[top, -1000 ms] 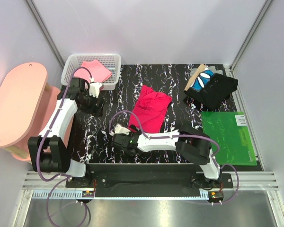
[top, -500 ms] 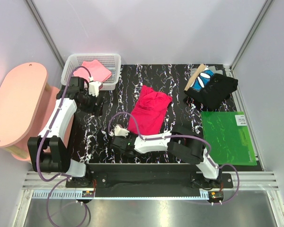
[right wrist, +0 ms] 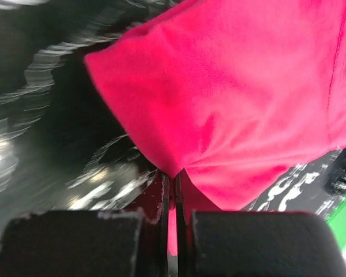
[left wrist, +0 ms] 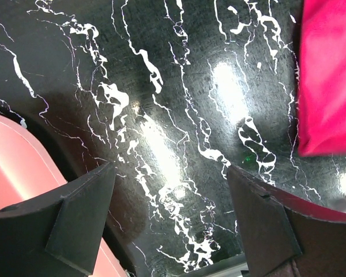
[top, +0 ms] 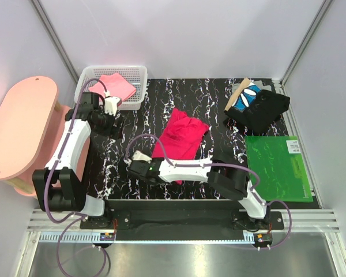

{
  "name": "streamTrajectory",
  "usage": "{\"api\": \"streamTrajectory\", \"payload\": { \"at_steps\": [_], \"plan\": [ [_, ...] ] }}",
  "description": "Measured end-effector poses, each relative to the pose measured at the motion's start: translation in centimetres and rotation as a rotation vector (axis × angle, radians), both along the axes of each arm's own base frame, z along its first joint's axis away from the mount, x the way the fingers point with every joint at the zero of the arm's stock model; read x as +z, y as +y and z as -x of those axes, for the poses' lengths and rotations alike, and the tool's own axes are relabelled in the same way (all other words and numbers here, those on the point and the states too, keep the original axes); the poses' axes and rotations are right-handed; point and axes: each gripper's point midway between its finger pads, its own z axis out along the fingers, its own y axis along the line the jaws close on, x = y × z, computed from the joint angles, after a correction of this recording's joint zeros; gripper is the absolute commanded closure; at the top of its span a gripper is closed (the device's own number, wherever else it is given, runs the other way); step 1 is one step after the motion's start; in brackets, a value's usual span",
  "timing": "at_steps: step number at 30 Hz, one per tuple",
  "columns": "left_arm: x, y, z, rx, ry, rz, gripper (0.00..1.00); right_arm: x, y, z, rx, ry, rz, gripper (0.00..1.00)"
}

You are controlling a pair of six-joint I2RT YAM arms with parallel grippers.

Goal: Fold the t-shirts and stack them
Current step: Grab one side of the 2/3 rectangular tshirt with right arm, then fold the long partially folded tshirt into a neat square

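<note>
A crumpled crimson-red cloth t-shirt [top: 181, 135] lies mid-table on the black marbled tabletop [top: 216, 95]. The right gripper [right wrist: 174, 180] is clamped on its near-left edge. The left gripper [left wrist: 170, 208] hangs with jaws spread, holding nothing. The thin pinch may slip, or lift one layer only, bunching the fold.

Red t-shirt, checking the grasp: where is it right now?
Top view: the red t-shirt lies mid-table, left of the black t-shirt, its near edge pinched in the shut right gripper.
</note>
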Motion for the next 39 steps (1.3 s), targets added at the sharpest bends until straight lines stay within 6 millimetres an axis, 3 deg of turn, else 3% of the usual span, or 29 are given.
{"api": "streamTrajectory", "payload": {
  "at_steps": [6, 11, 15, 19, 23, 30, 39],
  "plan": [
    [1.0, 0.0, 0.4, 0.0, -0.014, 0.0, 0.16, 4.6, 4.5, 5.1, 0.089, 0.149, -0.11, 1.0],
    [2.3, 0.0, 0.2, 0.0, -0.049, -0.001, 0.16, 9.1, 5.8, 9.0, 0.142, 0.268, -0.214, 1.0],
    [2.9, 0.0, 0.2, -0.002, -0.059, -0.002, 0.16, 12.4, 6.6, 10.5, 0.164, 0.339, -0.307, 1.0],
    [3.1, 0.0, 0.1, -0.002, -0.063, -0.002, 0.16, 14.0, 6.5, 10.7, 0.171, 0.366, -0.351, 1.0],
    [3.3, 0.0, 0.1, -0.003, -0.064, -0.003, 0.16, 14.6, 5.7, 8.9, 0.134, 0.394, -0.387, 1.0],
    [3.1, 0.0, 0.5, -0.009, -0.048, -0.006, 0.16, 13.8, 0.6, 1.1, -0.044, 0.388, -0.431, 1.0],
    [3.5, -0.1, 0.4, -0.012, -0.051, -0.001, 0.17, 11.6, -2.0, -4.2, -0.12, 0.396, -0.457, 1.0]
  ]
}}
